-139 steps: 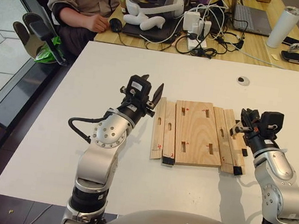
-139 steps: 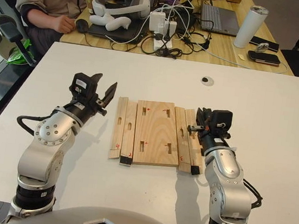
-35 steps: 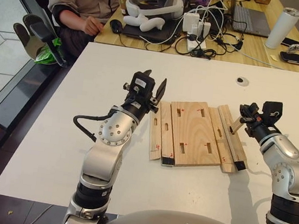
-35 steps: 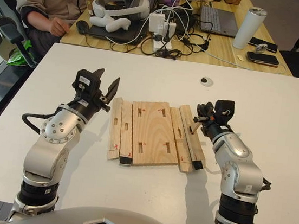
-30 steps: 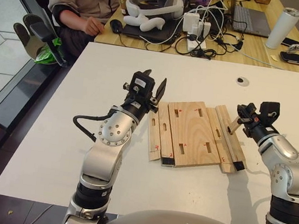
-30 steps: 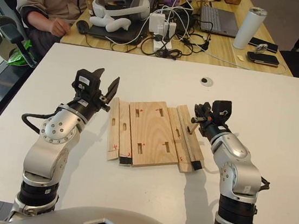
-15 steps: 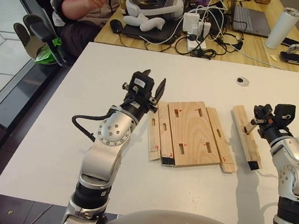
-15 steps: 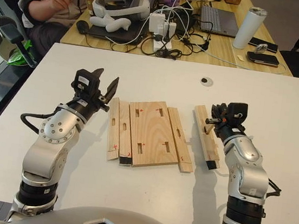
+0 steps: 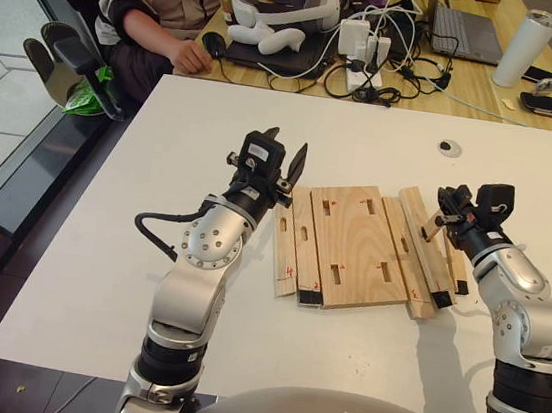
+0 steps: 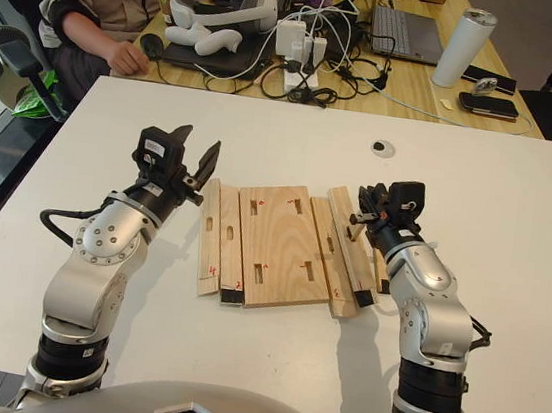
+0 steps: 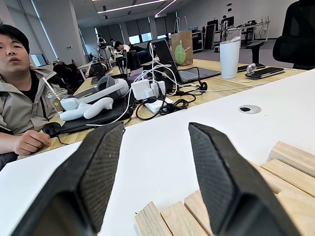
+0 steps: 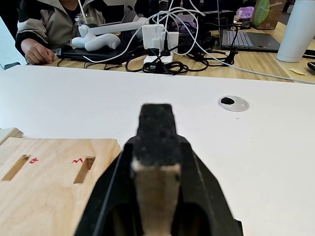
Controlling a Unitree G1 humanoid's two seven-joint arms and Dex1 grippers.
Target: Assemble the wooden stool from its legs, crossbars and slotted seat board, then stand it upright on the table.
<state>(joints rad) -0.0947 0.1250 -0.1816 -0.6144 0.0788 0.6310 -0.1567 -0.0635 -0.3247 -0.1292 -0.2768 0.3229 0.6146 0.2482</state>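
The slotted seat board (image 9: 352,244) lies flat in the middle of the white table (image 9: 237,363). Two wooden legs (image 9: 299,242) lie side by side against its left edge. My left gripper (image 9: 279,169) hovers open just behind their far ends, its two black fingers (image 11: 101,179) spread wide with nothing between them. On the board's right lie a slotted crossbar (image 9: 402,244) and more sticks. My right gripper (image 9: 445,215) is shut on a short stick standing up from a leg (image 9: 430,248) with a black foot (image 12: 156,129), held aslant beside the board's right edge.
A round cable grommet (image 9: 449,147) sits in the table behind the parts. A wooden desk (image 9: 442,81) beyond holds a headset, cables, a laptop, a tumbler (image 9: 523,48) and a phone; a person sits at its left end. Bare table lies on both sides.
My right gripper carried the leg out to the right of the board, then brought it back left against the other sticks. The left arm stayed still.
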